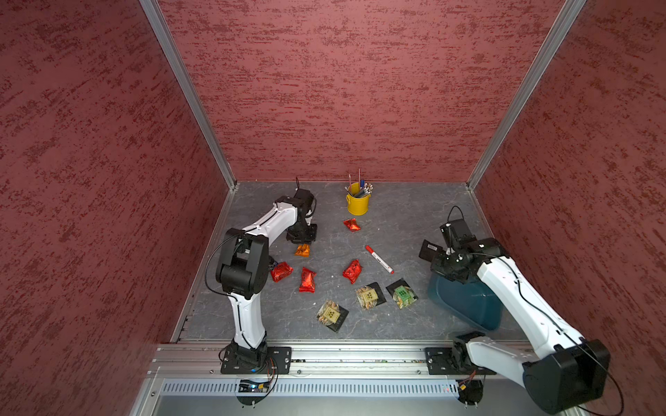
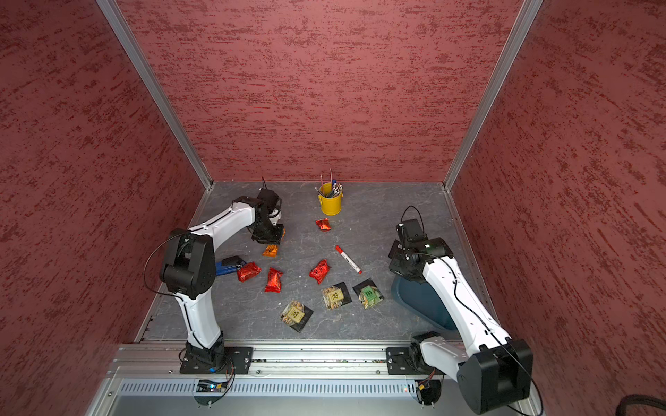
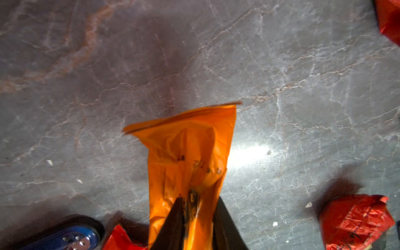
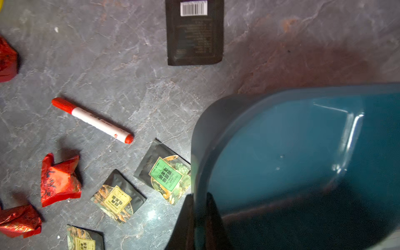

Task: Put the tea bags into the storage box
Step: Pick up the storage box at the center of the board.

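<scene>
We log the left gripper (image 3: 195,201) pinched shut on a crinkly orange foil packet (image 3: 188,147) over the marbled grey table (image 3: 303,86); the right gripper (image 4: 200,201) clamps the glossy teal box (image 4: 207,121) by its rim. Beside the box we count flat labelled sachets (image 4: 166,173), a marker (image 4: 93,120), crumpled red packets (image 4: 58,179).

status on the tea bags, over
left jaws shut on orange bag. right jaws shut on box rim, box looks empty. eight bags loose on table, marker among them.

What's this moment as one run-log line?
left tool: holds orange tea bag | right tool: grips storage box rim | other tea bags: on table
</scene>
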Robot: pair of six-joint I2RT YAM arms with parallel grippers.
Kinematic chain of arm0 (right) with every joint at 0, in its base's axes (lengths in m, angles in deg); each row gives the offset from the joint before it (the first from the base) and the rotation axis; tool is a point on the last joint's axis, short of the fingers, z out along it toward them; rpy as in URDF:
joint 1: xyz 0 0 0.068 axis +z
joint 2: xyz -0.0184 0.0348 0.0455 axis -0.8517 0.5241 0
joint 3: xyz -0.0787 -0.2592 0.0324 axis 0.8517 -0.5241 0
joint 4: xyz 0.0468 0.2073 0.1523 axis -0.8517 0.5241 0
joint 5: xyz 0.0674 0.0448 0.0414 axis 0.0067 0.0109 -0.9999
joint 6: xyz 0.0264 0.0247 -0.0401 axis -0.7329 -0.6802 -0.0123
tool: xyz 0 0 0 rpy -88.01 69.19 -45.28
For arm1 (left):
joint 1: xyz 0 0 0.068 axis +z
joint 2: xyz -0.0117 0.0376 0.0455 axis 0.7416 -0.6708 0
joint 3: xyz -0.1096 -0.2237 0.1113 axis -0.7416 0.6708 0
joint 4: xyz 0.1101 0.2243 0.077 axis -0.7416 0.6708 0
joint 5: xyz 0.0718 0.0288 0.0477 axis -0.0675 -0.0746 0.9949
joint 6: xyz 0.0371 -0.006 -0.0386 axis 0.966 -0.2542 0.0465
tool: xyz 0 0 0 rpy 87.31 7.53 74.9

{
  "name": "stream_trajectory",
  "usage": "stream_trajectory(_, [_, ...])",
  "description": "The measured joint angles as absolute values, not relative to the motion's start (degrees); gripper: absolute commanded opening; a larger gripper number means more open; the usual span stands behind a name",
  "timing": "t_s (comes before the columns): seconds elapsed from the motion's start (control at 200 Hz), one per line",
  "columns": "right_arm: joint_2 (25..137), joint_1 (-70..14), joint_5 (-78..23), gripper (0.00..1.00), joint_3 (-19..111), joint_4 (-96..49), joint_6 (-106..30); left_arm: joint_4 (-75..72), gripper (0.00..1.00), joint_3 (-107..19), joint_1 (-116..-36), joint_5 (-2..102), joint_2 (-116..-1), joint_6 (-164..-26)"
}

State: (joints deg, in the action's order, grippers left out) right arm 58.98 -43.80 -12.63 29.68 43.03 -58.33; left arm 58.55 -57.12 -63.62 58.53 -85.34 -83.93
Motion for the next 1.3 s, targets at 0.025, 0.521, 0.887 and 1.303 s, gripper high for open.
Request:
stream_trajectory(0.025, [59.22, -43.24, -12.41, 0.08, 30.73, 43.51, -58.38, 58.63, 0.26, -57.12, -63.46, 58.55, -85.02, -83.93])
stream_trajectory(0.521, [72.07, -26.76, -7.45, 0.07, 53.97, 48.75, -62.14, 61.19, 0.26, -57.28, -59.29, 57.83, -77.87, -83.93])
stream_trajectory(0.887, [93.32, -10.28, -5.77, 0.07, 80.24, 51.14, -63.23, 64.95, 0.27, -57.63, -51.82, 55.71, -69.65, -83.43])
stream_trajectory(1.303, [117.71, -3.06, -8.63, 0.05, 113.05, 54.92, -62.29, 67.07, 0.28, -53.91, -42.79, 53.28, -62.42, -83.29])
